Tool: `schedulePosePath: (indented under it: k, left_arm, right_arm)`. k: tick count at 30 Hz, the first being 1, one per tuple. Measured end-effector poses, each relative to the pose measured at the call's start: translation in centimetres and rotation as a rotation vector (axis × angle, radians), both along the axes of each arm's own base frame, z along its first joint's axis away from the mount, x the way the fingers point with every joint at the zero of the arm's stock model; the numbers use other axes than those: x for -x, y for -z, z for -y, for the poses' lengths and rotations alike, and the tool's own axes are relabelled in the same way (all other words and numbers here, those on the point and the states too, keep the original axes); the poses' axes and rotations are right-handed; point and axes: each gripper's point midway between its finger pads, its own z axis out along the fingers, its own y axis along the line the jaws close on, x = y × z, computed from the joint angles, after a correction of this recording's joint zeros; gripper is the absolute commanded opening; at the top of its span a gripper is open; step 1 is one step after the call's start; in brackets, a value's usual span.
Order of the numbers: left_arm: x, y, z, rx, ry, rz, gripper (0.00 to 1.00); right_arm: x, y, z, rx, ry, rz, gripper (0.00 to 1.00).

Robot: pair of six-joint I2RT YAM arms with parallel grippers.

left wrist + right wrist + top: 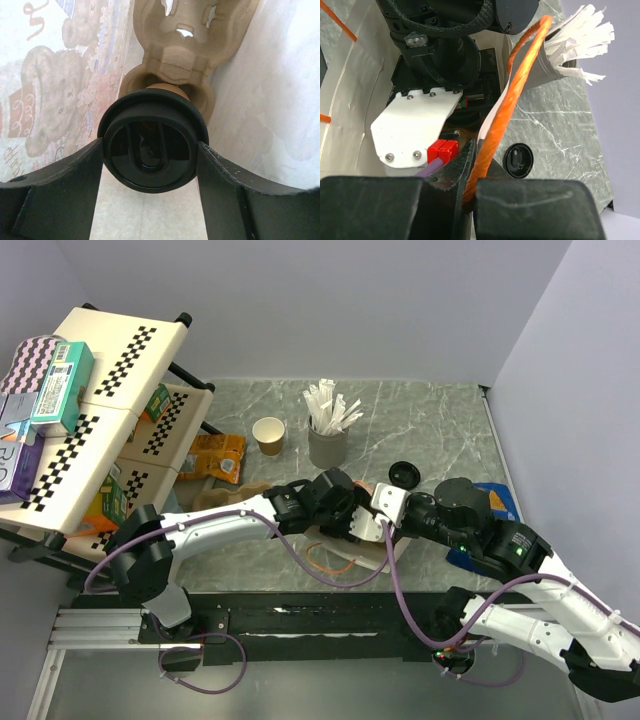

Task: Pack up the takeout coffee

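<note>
At centre table, nearest the arms, the right pincer (pixel 472 180) is clamped on one orange handle (pixel 515 85) of one white bag (pixel 345 110). Inside the bag, the left pincer (pixel 150 165) grips one lidded cup (pixel 150 145) seated in one cardboard carrier (pixel 190 50). Teddy bears are printed on the bag; its lettering is too blurred to read. Beyond lie one loose black lid (pixel 403 473) at two o'clock, one grey holder of white sticks (pixel 327 447) at twelve and one open cup (pixel 268 435) at eleven.
</note>
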Motion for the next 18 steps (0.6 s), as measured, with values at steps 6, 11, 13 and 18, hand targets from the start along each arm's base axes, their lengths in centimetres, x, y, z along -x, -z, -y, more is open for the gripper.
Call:
schedulePosePath:
  k: [6,11,13,18]
  left_arm:
    - [-0.14,-0.01,0.02,0.004,-0.004,-0.001,0.01]
    - [-0.31,0.1,-0.26,-0.004,-0.01,-0.005,0.01]
    - [-0.4,0.01,-0.23,-0.001,-0.01,-0.003,0.01]
    - [-0.75,-0.21,-0.14,0.01,-0.013,0.007,0.01]
  right_arm:
    - [-0.03,0.07,-0.12,-0.004,-0.002,0.0,0.0]
    - [-0.28,0.15,-0.16,-0.012,0.013,-0.001,0.0]
    - [-0.32,0.1,-0.18,-0.016,0.017,-0.001,0.0]
    - [-0.47,0.04,-0.15,-0.034,0.033,-0.013,0.0]
